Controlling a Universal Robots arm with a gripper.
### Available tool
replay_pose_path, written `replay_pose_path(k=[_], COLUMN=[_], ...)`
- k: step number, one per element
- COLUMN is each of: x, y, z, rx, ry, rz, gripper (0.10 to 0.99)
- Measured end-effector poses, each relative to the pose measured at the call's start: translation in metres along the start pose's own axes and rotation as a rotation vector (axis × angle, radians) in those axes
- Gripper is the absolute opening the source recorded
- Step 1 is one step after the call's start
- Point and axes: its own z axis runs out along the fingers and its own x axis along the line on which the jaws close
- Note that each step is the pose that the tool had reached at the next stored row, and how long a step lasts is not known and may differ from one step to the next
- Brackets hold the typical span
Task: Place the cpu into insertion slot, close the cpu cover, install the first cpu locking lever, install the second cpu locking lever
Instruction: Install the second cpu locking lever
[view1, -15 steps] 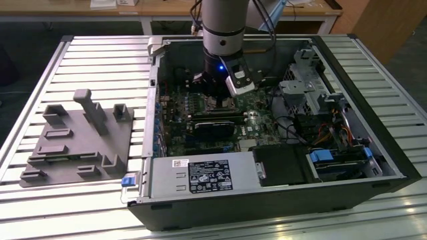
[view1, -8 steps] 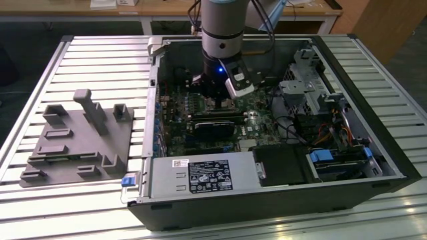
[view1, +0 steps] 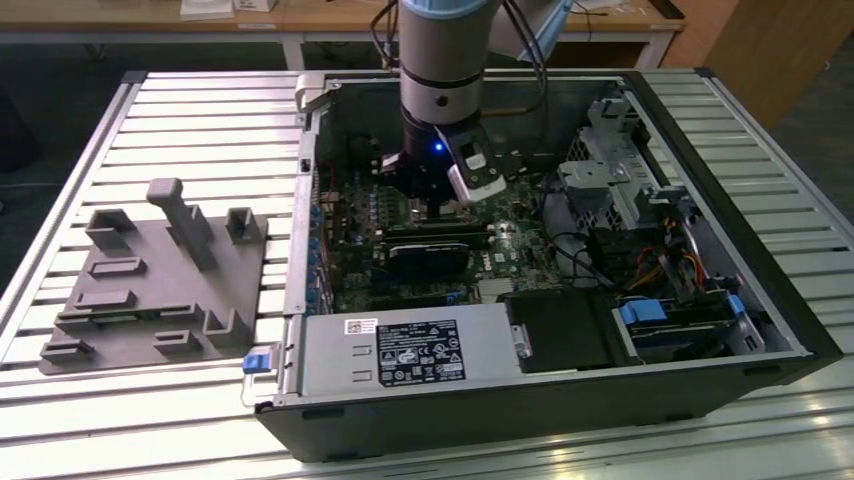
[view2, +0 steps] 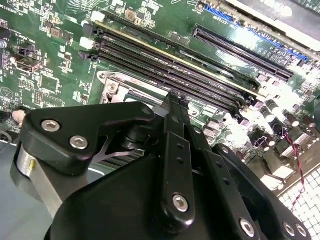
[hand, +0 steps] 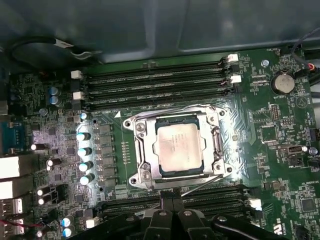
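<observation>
The cpu (hand: 177, 148), a dull silvery square chip, lies in its socket on the green motherboard. The cpu cover (hand: 142, 150), a thin metal frame, lies flat around it with the chip showing through its window. My gripper (hand: 173, 200) is just beside one edge of the socket, its black fingers pressed together. A thin metal locking lever (hand: 204, 185) slants from that edge of the socket to my fingertips; whether they touch it I cannot tell. In the exterior view my gripper (view1: 430, 208) reaches down into the open computer case (view1: 694, 400). In the second wrist view my gripper (view2: 175, 100) hides the socket.
Long black memory slots (hand: 155, 82) run along both sides of the socket, and several upright capacitors (hand: 85, 150) stand beside it. A power supply (view1: 400, 350) and drive cage (view1: 627, 170) fill the case's edges. A grey fixture (view1: 154, 290) sits on the slatted table at the exterior view's left.
</observation>
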Motion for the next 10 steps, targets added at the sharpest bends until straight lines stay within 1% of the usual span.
replay_pose_path(k=[7,10], x=[-0.0001,0.0016], y=[-0.0093,-0.0124], z=[0.0011,0.0022], rx=[-0.026,-0.041], ry=[0.0037,0.0058], rz=[-0.002,-0.003], gripper=[0.106,0.106])
